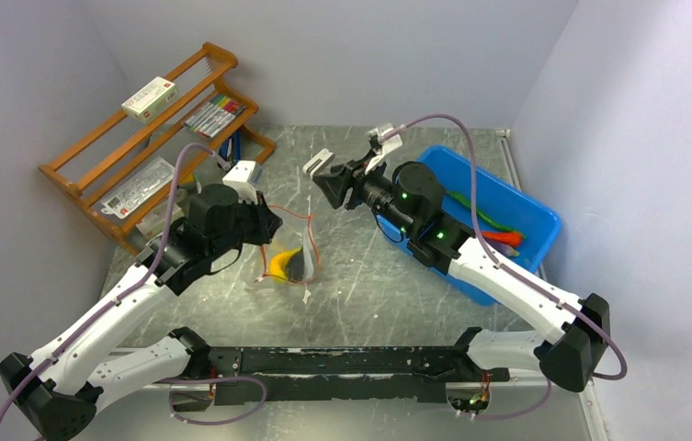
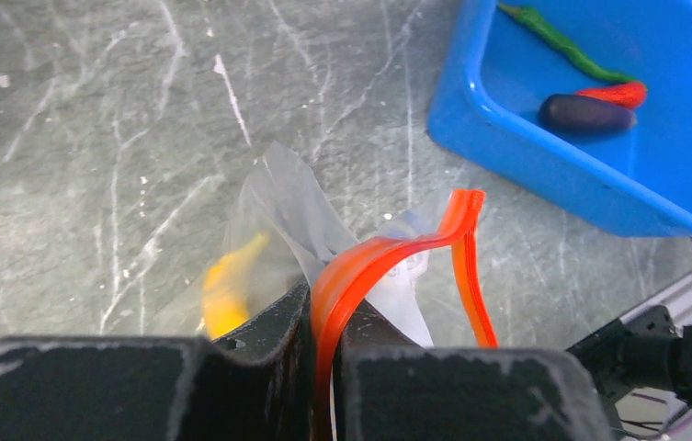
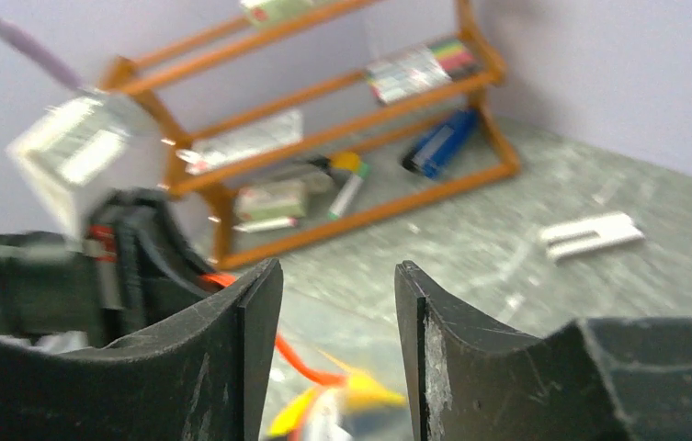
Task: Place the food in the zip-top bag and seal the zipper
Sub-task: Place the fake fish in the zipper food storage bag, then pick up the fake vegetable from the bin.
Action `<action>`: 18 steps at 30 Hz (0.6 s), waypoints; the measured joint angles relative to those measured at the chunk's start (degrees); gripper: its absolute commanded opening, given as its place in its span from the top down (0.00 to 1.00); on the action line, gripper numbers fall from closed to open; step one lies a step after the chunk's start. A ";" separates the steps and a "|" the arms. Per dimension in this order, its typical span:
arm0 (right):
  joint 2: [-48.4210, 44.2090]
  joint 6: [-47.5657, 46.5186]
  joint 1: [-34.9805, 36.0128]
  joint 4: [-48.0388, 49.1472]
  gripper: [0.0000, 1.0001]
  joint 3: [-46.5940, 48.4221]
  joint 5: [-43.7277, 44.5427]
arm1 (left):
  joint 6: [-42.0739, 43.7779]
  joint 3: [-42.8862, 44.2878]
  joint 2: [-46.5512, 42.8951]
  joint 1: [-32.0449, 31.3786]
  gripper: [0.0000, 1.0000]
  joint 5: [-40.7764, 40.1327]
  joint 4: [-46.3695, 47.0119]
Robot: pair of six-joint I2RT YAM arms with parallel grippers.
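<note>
The clear zip-top bag (image 1: 289, 255) lies mid-table with its mouth raised. My left gripper (image 1: 266, 223) is shut on the red-orange zipper (image 2: 360, 266) and holds that edge up. The yellow banana piece (image 1: 282, 264) is inside the bag, also in the left wrist view (image 2: 228, 287). A dark piece (image 1: 299, 265) sits beside it; I cannot tell what it is. My right gripper (image 1: 331, 184) is open and empty, above the table just right of the bag, pointing level over it (image 3: 337, 285). The green pod (image 2: 567, 50), red-orange chili (image 2: 613, 94) and purple eggplant (image 2: 585, 112) lie in the bin.
The blue bin (image 1: 526, 207) stands at the right, under my right arm. A wooden rack (image 1: 153, 138) with pens and boxes stands at the back left. A small white piece (image 1: 317, 162) lies on the table behind my right gripper.
</note>
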 measured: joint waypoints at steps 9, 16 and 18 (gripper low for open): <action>1.49 -13.70 -4.59 -17.77 0.54 3.19 14.73 | 6.45 -0.02 -1.44 0.02 0.93 -4.11 -0.92; 4.44 -22.58 -17.09 -23.52 0.54 4.26 19.43 | 12.61 -2.78 -3.76 0.04 0.93 -4.61 -1.36; 5.25 -24.33 -19.54 -24.81 0.54 4.24 20.94 | 13.77 -4.90 -5.40 0.04 0.93 -4.55 -1.29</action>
